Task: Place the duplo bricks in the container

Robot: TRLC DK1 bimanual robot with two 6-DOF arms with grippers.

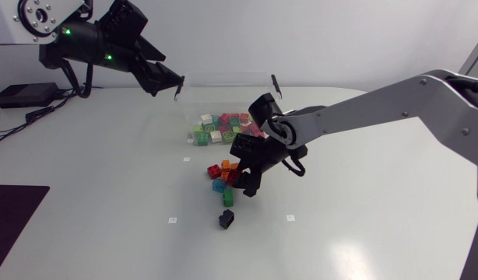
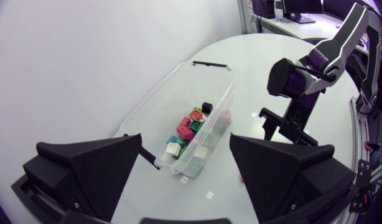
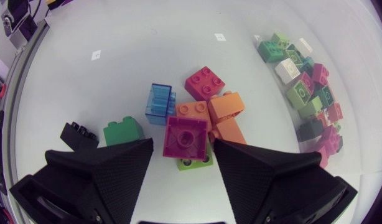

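The right pincer [image 3: 183, 148], spread and pinching nothing, straddles a magenta brick [image 3: 185, 137] in the loose pile [image 3: 209, 112] on the table [image 3: 147, 37], while many bricks already lie in the container [image 1: 223, 75] well ahead, so several remain.

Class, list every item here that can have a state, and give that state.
Clear plastic container: open, lidless, partly filled with bricks.
Left black gripper: open, empty.
Right black gripper: open, astride a magenta square brick, not clamping it.
Loose brick pile: outside the container.
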